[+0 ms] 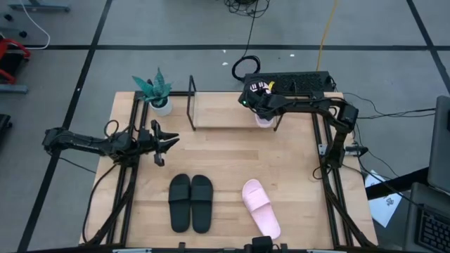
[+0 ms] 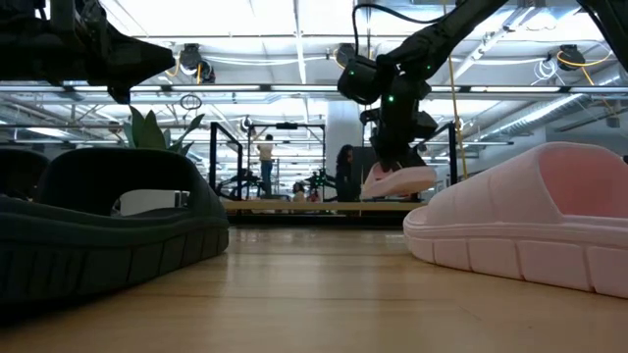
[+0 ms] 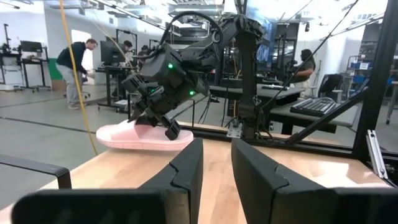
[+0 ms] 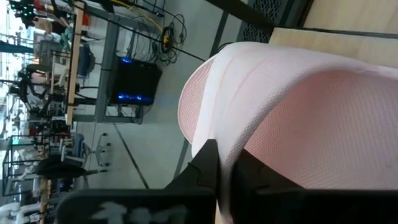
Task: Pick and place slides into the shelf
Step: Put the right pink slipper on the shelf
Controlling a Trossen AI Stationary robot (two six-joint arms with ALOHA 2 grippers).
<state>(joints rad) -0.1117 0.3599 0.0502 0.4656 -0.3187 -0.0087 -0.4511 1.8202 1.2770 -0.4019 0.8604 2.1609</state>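
One pale pink slide [image 3: 140, 138] hangs over the right end of the shelf [image 1: 225, 116], a low board with a black wire frame at the table's far side. My right gripper [image 3: 163, 127] is shut on it. In the high view the arm hides most of this slide [image 1: 264, 121]. The other pink slide [image 1: 261, 208] lies sole down near the front edge. Left of it the black pair [image 1: 190, 202] lies side by side. My left gripper [image 1: 169, 140] waits open at the table's left, holding nothing. My right gripper pinches the pink slide's wide strap [image 4: 249, 134] between its two fingers, at the strap's edge. The fingers [image 3: 171, 129] slant down onto it from above. The slide [image 2: 397, 180] stays about level, sole down, a little above the shelf board [image 2: 294, 206].
A potted plant [image 1: 156, 91] stands at the shelf's left end. The shelf's upright wire frame [image 1: 191, 104] rises beside it. The middle of the wooden table [image 1: 232, 158] is bare. A keyboard [image 1: 299, 83] and cables lie beyond the far edge. People stand in the room behind.
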